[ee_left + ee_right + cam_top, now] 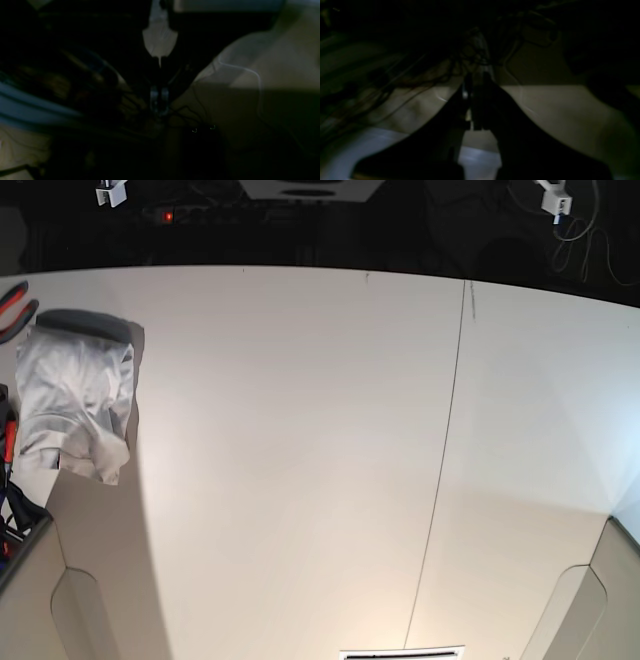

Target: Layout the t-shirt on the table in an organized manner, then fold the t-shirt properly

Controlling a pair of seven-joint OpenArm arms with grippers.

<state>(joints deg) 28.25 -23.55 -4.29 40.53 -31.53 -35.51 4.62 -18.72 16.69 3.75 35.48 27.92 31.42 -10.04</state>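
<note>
The white t-shirt lies bunched and wrinkled at the far left edge of the white table, partly over a dark object at its top. Small parts of both arms show at the top edge of the base view. The left wrist view is very dark; my left gripper shows as two dark fingers closing to a point, with nothing between them. The right wrist view is also dark; my right gripper has its fingers together and empty. Both grippers are away from the t-shirt, which shows in neither wrist view.
A thin dark seam line runs down the table right of centre. Beige cut-out corners sit at front left and front right. Red-handled tools lie at the left edge beside the shirt. Dark cables show under both wrists.
</note>
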